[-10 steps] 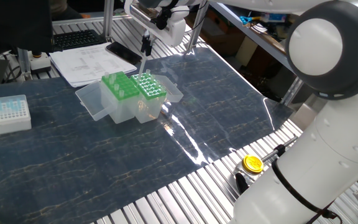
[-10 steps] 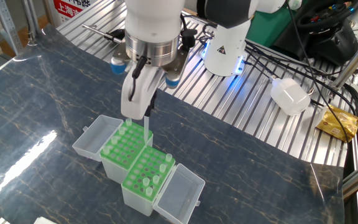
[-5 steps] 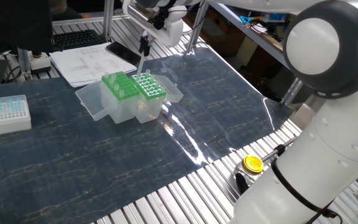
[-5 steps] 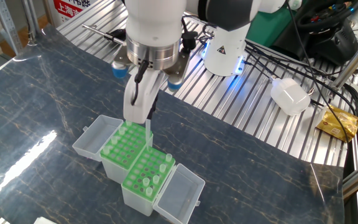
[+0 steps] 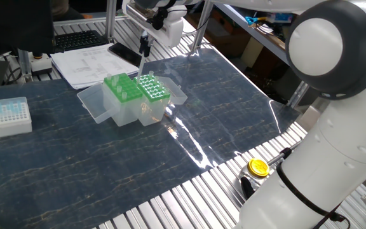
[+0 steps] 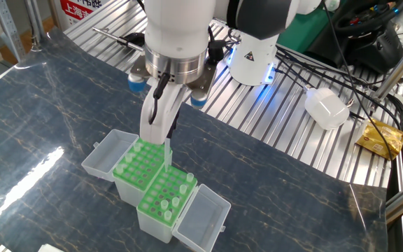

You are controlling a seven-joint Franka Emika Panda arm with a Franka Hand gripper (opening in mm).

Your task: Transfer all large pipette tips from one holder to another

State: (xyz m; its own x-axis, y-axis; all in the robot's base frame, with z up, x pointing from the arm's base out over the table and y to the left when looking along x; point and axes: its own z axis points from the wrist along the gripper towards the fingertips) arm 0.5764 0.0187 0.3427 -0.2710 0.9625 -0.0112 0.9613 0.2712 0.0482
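— Looking at the gripper (image 6: 166,130), how wide do the fingers (image 6: 154,119) stand?

— Nearly closed. They pinch the collar of one large pipette tip (image 6: 168,155), which hangs straight down, its point just above the green racks.

— Which rack is it over?

— Close to the seam where the two holders meet. The far holder (image 6: 136,163) lies at 10 o'clock from the near holder (image 6: 165,198); the two touch side to side. I cannot tell which hole the tip lines up with.

— Where are the other tips?

— Several stand upright in the near holder, collars up (image 6: 175,201); a few show in the far one.

— What about edges?

— Each holder's clear lid lies flat: one lid (image 6: 108,155) at 9 o'clock of the pair, the other lid (image 6: 205,213) at 4 o'clock. Both sit low, beside the racks.

— And room around?

— The dark mat (image 6: 40,119) spreads open at 9 and 12 o'clock of the holders. In the other view, a small white box (image 5: 6,116) sits well apart toward the mat's left edge, and a yellow cap (image 5: 258,167) rests off the mat on the ribbed table (image 5: 189,197).
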